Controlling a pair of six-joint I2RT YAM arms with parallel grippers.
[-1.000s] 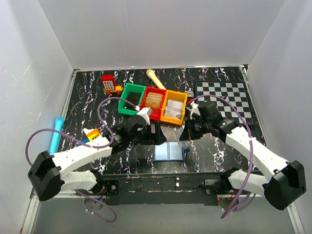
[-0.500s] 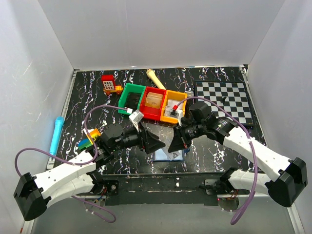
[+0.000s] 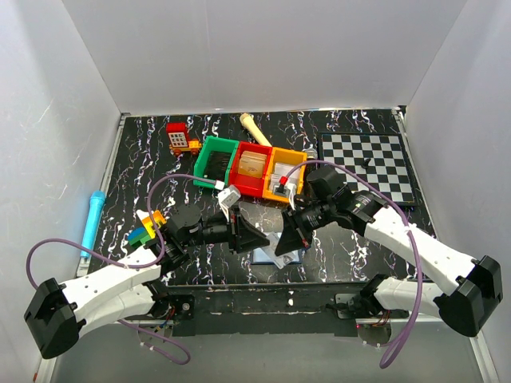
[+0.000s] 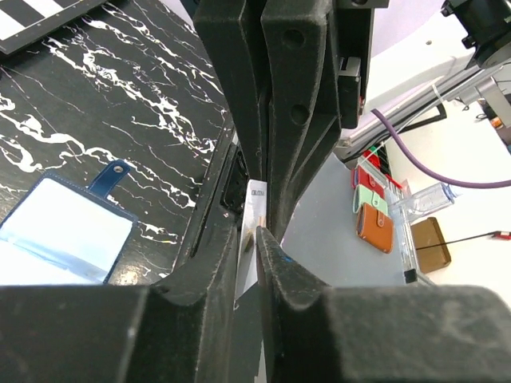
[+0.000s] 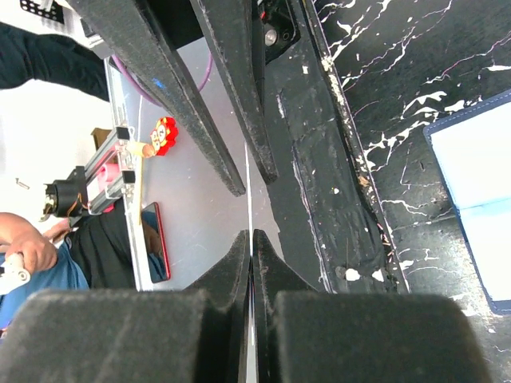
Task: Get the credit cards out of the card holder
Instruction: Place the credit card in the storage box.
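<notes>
The left fingers [image 4: 200,291] and right fingers [image 5: 219,279] pinch one card [image 4: 256,209]; the card holder [image 4: 68,227] lies open, tab [image 4: 112,174] pointing right.

The left gripper [image 3: 257,238] and right gripper [image 3: 284,241] meet tip to tip, high over the open card holder [image 3: 271,257] near the table's [image 3: 160,152] front edge. Coloured bins [image 3: 257,189] sit just behind.

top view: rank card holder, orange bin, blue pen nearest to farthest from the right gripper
1. card holder, directly under the right gripper, by the near edge
2. orange bin, behind it, mid-table
3. blue pen, far left edge
</notes>
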